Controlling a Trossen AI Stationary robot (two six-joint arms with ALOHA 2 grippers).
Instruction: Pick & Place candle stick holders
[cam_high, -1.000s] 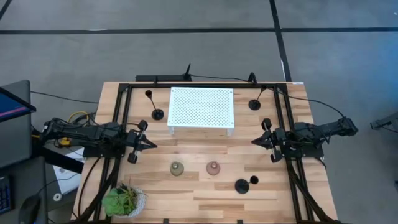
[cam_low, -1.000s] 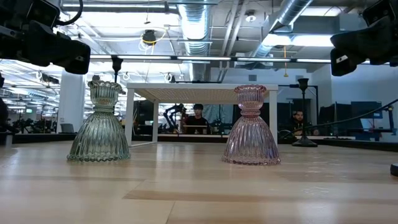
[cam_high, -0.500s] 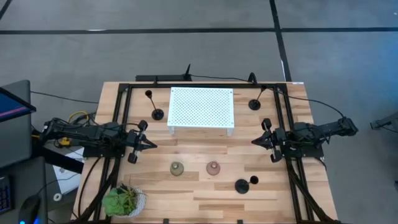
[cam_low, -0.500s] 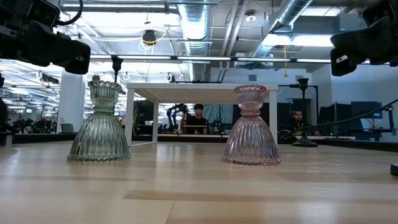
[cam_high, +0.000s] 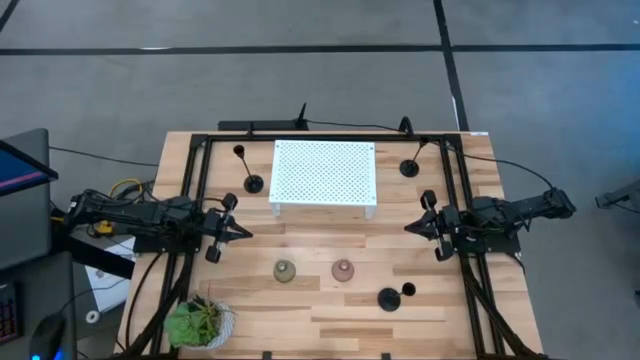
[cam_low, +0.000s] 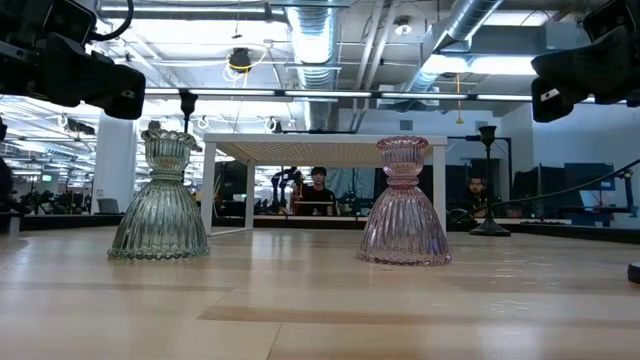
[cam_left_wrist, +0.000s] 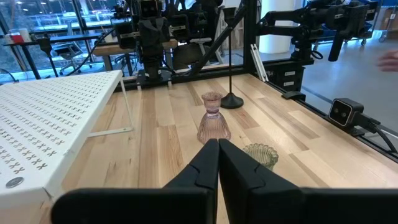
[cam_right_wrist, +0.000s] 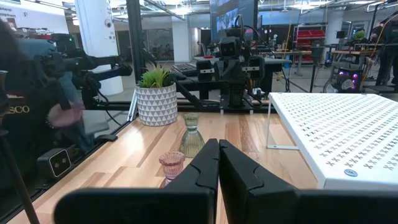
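Note:
The olive-green holder (cam_high: 285, 270) and the pink holder (cam_high: 343, 269) stand upright on their wide bases on the wooden table, near its front middle; they also show in the low view (cam_low: 160, 198) (cam_low: 404, 203). Three slim black holders stand on disc bases: one at the far left (cam_high: 253, 183), one at the far right (cam_high: 408, 167), one at the front right (cam_high: 389, 298). My left gripper (cam_high: 246, 234) is shut and empty, hovering at the table's left. My right gripper (cam_high: 409, 228) is shut and empty at the right.
A white perforated rack (cam_high: 324, 175) stands on legs at the far middle. A leafy potted plant (cam_high: 200, 322) sits at the front left corner. Black frame rails (cam_high: 190, 190) run along both sides. A person's blurred hand (cam_right_wrist: 62, 112) shows beyond the table's edge.

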